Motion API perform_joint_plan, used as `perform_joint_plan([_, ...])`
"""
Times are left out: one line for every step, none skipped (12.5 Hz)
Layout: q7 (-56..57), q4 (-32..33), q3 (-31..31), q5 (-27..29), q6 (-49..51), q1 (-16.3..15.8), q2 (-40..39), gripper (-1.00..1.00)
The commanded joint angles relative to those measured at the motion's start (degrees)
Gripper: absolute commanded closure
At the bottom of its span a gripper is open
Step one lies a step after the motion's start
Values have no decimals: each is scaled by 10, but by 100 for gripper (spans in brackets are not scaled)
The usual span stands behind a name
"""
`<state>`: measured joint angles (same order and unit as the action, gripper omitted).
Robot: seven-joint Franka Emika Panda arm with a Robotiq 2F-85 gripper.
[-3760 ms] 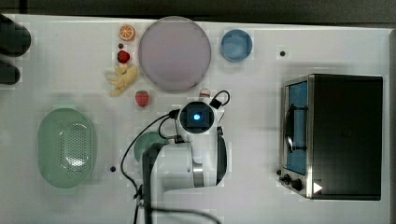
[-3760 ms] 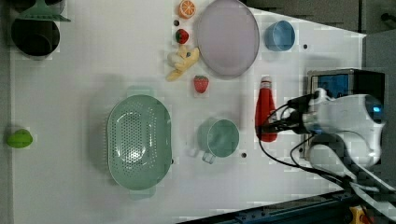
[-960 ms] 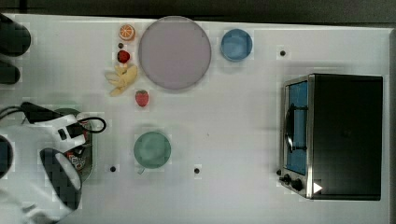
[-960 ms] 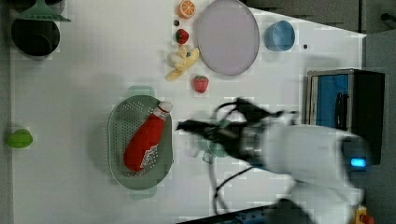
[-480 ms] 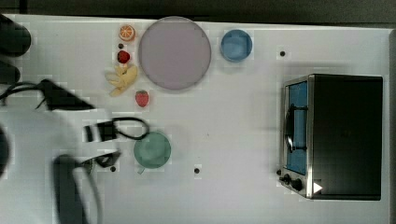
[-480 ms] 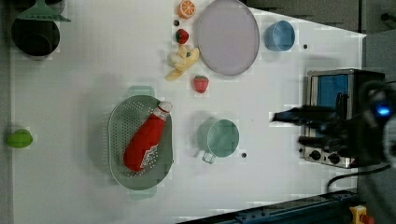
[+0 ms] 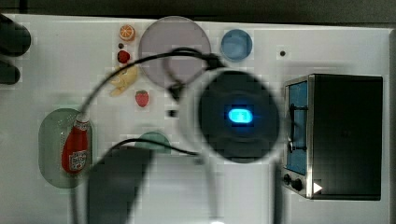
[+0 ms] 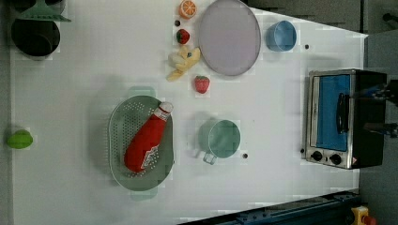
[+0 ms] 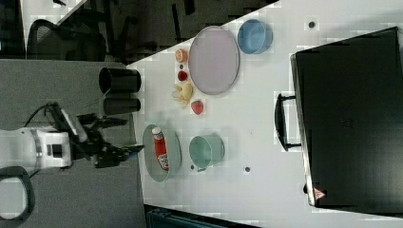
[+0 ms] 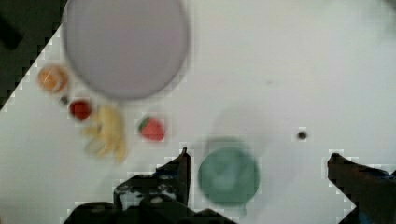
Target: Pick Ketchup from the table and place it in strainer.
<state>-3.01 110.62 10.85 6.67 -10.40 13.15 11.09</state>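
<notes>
**With the bottle lying in the basket, the arm hangs high and empty-handed**

While the Ketchup (image 8: pixel 146 139) lies on its side inside the strainer (image 8: pixel 120 123), its white cap points toward the strawberry (image 8: pixel 202 84) and the plate (image 8: pixel 229 36) in the left view. Just beside the strainer stands the green cup (image 8: pixel 224 138), apart from it. Seen from the wrist, the gripper (image 10: pixel 259 175) has its jaws spread wide with nothing between them, high over the cup (image 10: pixel 228 175). A toaster oven (image 8: pixel 345 117) sits at the left view's right, a blue bowl (image 8: pixel 281 35) near the plate
</notes>
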Motion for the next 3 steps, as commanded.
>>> perform_joint_plan([37, -14, 2, -55, 6, -1, -8, -100])
perform_joint_plan([37, -23, 4, -61, 6, -1, -11, -100])
perform_joint_plan([36, -28, 4, -54, 11, -1, -12, -100])
